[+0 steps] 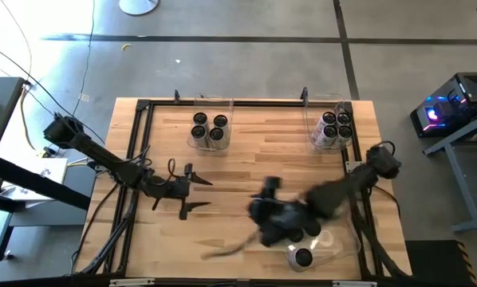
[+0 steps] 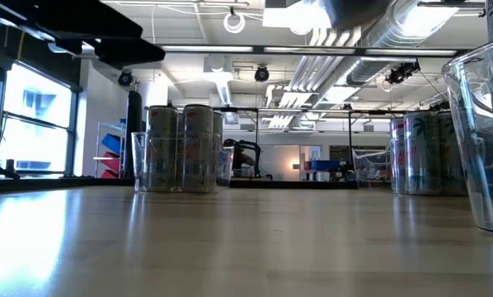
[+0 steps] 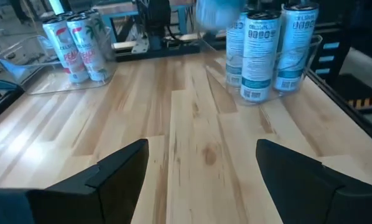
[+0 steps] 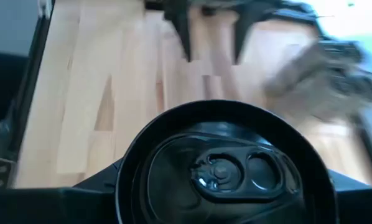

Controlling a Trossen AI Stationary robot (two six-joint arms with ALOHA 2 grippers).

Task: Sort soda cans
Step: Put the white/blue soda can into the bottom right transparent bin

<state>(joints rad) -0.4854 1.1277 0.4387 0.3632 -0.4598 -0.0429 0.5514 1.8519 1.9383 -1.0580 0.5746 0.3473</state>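
Soda cans stand in clear bins: four at the far middle [image 1: 209, 127], several at the far right [image 1: 334, 127], and three dark tops show in a bin at the near right [image 1: 302, 257]. My left gripper [image 1: 197, 194] is open and empty over the table's left half, and its spread fingers show in its wrist view [image 3: 201, 180]. My right gripper [image 1: 282, 223] is blurred beside the near-right bin. In its wrist view a can's dark round top [image 4: 217, 174] fills the space between its fingers. Blue-labelled cans [image 3: 270, 50] and red-labelled cans [image 3: 77, 43] show in the left wrist view. My right gripper has a soda can between its two fingers, one finger [image 4: 99, 183] on each side of the can's upper part below the rim [image 4: 130, 168]. The fingers come from above, looking down on the can's top. The rim hides the place of contact.
A black frame [image 1: 143, 108] runs round the wooden table. The middle of the table between the two arms is bare wood [image 1: 246, 159]. A clear bin wall [image 2: 485, 124] stands close to the low camera at the right.
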